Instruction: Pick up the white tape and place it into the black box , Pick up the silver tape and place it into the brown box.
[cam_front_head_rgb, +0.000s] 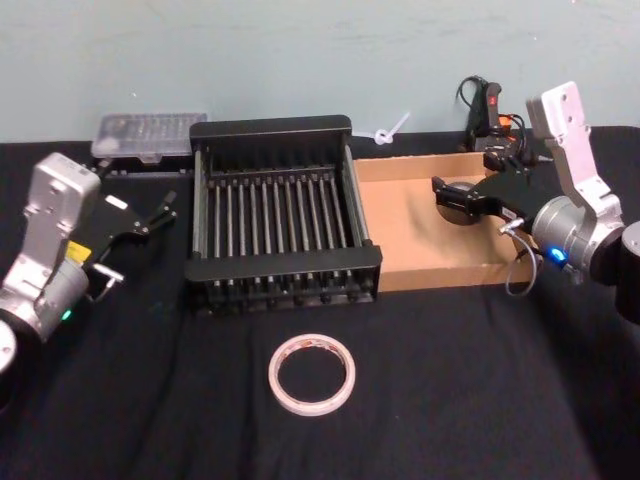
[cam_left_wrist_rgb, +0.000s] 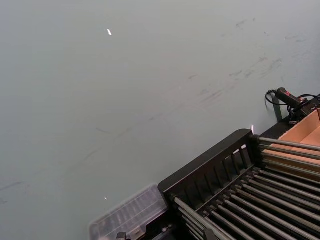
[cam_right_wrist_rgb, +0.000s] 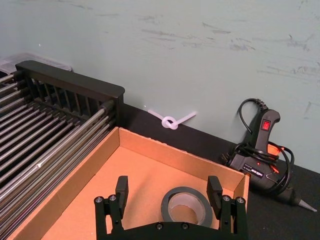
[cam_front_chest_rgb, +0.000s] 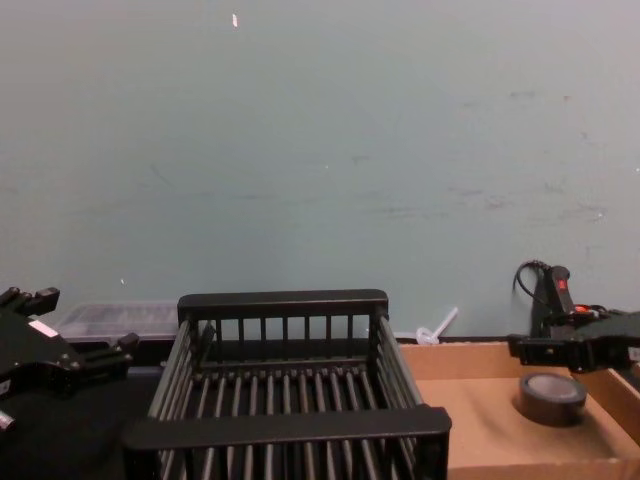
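right pincer (cam_right_wrist_rgb: 170, 200) hangs open over the silver tape (cam_right_wrist_rgb: 186, 205) lying in the brown box (cam_right_wrist_rgb: 150, 155) at lower right; lift straight up without nudging it. left pincer (cam_front_head_rgb: 150, 215) open, idle.

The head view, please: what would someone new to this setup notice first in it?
Probably the black box, a slatted crate standing mid-table with the brown box against its right side. Next, the right end effector hanging open over the brown box, the silver tape lying on the cardboard between its fingers. Then the white tape, alone on the dark cloth in front of the crate.
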